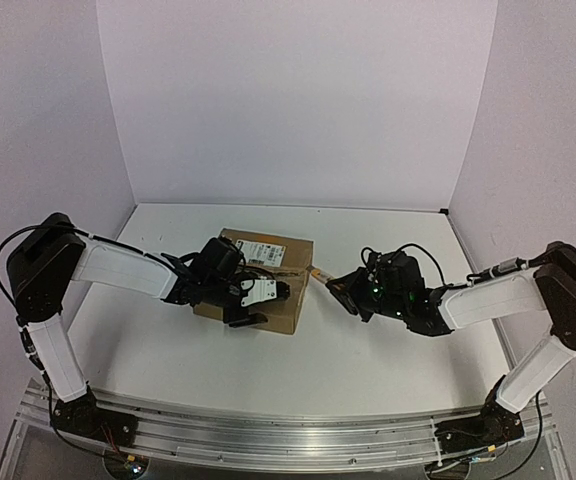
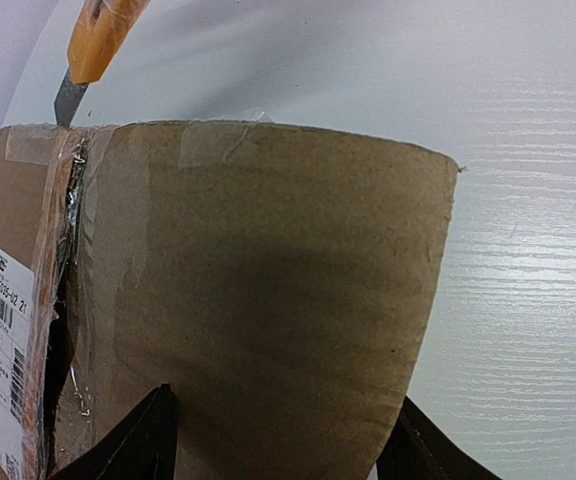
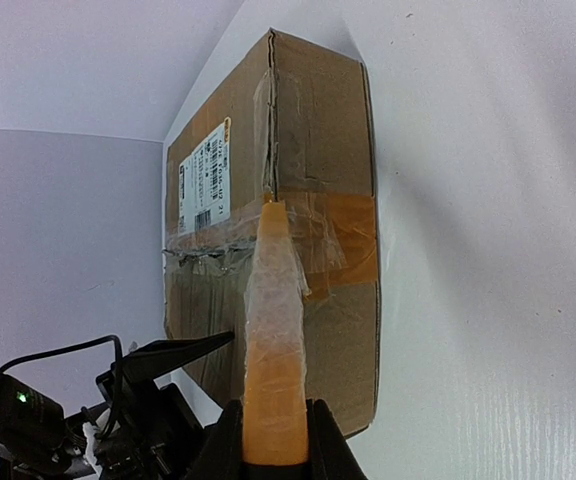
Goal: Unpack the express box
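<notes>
Sitting midway on the counter [image 1: 368,370], the box [image 1: 293,255] lies under our left jaws — spread wide, pinning it steady, we judge — while our right jaws clamp an orange knife [image 3: 273,340], tip at the taped seam [image 3: 271,150] to slit it.

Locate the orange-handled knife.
The knife is right of centre in the top view, clamped in the right gripper, its blade tip at the taped seam of the express box.
</notes>
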Controlling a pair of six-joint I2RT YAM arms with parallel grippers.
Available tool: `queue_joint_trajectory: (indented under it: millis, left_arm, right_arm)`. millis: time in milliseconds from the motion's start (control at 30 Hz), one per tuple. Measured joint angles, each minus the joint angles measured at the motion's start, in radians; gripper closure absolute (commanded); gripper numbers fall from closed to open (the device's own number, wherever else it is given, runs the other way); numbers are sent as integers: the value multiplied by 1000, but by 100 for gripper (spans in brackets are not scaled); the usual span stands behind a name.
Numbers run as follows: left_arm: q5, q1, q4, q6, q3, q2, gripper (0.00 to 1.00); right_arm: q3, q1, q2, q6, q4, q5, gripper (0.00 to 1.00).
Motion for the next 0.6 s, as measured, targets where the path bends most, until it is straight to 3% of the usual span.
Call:
queue_joint_trajectory:
  millis: [400,600]
  left_arm:
    - [-5,0,-21,-15,19,8,35]
    - [-37,18,10,-31,30,26,35]
  right_arm:
    - [-7,41,-19,24,-28,-1,100]
    - [-33,132,-43,43,-74,-118,100]
